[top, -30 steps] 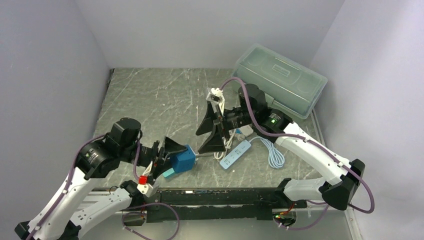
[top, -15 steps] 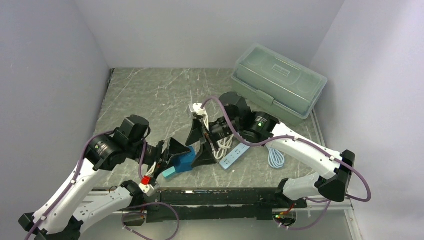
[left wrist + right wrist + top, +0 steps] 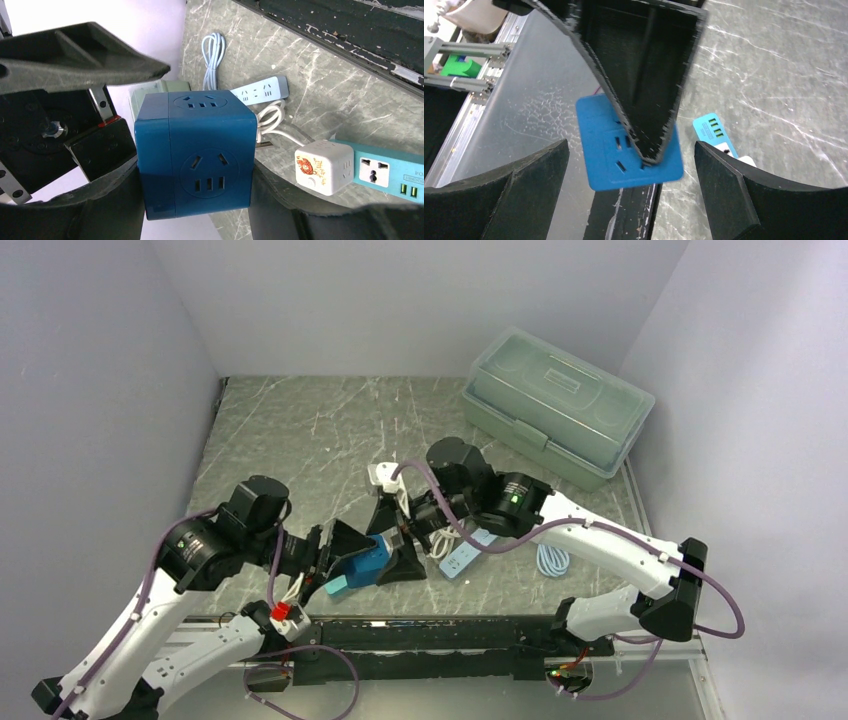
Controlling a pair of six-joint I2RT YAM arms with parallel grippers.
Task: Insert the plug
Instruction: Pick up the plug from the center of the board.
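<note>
Overhead view of two robot arms on a grey marbled table [image 3: 300, 430]. The left claw [image 3: 350, 558] is clamped on a blue socket cube [image 3: 368, 562], one finger on each side, near the table's front edge. The cube's socket faces show towards the wrist camera and upwards. The right claw [image 3: 397, 538] is spread wide and grips nothing, just beside the cube's far side. Behind it on the table lie a white power strip [image 3: 260, 90] and a looped white cord [image 3: 270, 117]; its plug is too dim to make out. A teal power strip [image 3: 387, 172] carries a white cube adapter [image 3: 324, 166]. A green lidded box [image 3: 555, 405] sits at the back right.
</note>
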